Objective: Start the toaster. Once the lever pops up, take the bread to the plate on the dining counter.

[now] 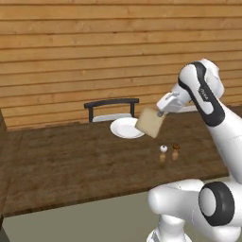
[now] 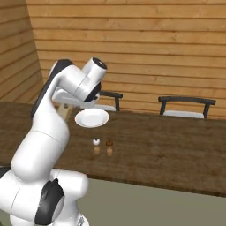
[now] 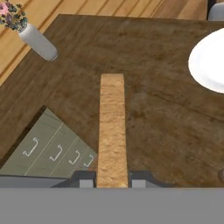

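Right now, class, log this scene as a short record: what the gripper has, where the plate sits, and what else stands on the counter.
gripper: shut on the bread, slice held edge-on between the fingertips
bread position: in the air above the dining counter, beside the plate, not on it
plate: white, bare, on the dining counter in front of a chair
shakers: two small ones, upright, nearer the robot than the plate
vase: holds flowers, at the counter's end

Bare table (image 1: 71,165) lying open at left of the frame, two shakers (image 1: 168,152) standing low right of the plate (image 1: 124,128), chair (image 1: 111,109) backing it
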### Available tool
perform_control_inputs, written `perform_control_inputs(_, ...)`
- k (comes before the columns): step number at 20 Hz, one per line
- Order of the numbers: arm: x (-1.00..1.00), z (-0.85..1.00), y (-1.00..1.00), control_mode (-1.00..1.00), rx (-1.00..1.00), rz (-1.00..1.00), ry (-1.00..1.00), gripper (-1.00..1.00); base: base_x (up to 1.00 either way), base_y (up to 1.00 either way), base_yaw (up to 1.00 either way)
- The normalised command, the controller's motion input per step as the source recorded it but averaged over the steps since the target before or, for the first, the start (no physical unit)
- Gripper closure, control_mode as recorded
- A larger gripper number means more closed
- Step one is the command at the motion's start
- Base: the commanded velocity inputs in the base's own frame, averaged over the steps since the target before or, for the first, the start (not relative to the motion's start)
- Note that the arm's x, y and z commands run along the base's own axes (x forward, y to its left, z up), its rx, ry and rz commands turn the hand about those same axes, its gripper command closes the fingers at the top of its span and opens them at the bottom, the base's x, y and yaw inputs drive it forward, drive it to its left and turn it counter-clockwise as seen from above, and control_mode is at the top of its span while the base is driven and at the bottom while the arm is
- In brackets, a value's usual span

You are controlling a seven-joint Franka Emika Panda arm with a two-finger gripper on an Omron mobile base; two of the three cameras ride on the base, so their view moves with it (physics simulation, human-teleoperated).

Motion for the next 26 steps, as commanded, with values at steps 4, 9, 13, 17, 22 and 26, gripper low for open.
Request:
perform_control_inputs(4, 0.02, -0.35, 0.17, -1.0, 0.0, 0.14, 0.0, 1.0, 0.0, 0.0, 0.0)
perform_control_inputs(9, 0.14, -0.18, 0.0, -1.0, 0.0, 0.04, -0.03, 1.0, 0.0, 0.0, 0.0)
perform_control_inputs(13, 0.6, -0.06, 0.0, -1.0, 0.0, 0.0, -0.02, 1.0, 0.0, 0.0, 0.0)
perform_control_inputs(17, 0.79, -0.06, 0.0, -1.0, 0.0, 0.0, 0.0, 1.0, 0.0, 0.0, 0.0)
perform_control_inputs(22, 0.6, -0.17, -0.06, -1.0, 0.0, 0.0, 0.0, 1.0, 0.0, 0.0, 0.0)
perform_control_inputs(26, 0.42, -0.04, 0.0, -1.0, 0.0, -0.01, 0.05, 1.0, 0.0, 0.0, 0.0)
